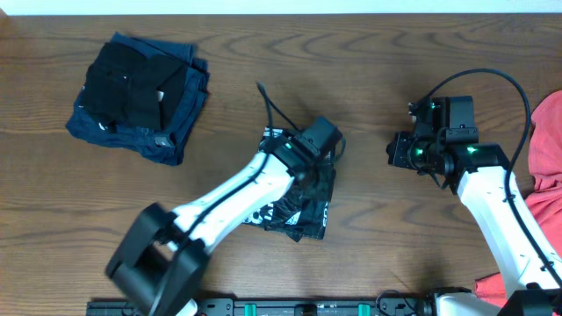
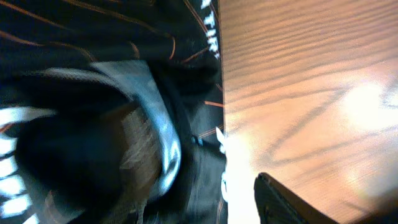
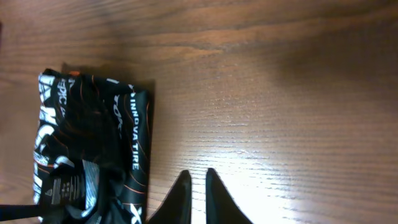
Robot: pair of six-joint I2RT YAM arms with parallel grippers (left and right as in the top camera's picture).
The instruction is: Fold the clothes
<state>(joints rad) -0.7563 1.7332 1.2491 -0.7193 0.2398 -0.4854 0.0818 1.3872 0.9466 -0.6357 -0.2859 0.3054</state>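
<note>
While your left gripper (image 1: 318,158), about half open, hangs over the folded black lettered sports shirt (image 3: 93,137) | right gripper (image 3: 196,180) fingers nearly together, empty | coral-red cloth (image 1: 549,149) behind them seems still unfolded.

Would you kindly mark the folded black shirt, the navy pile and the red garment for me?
black shirt (image 3: 93,124), right wrist view, folded top panel.
navy pile (image 1: 195,92), overhead view, right edge.
red garment (image 1: 549,140), overhead view, upper part.
</note>
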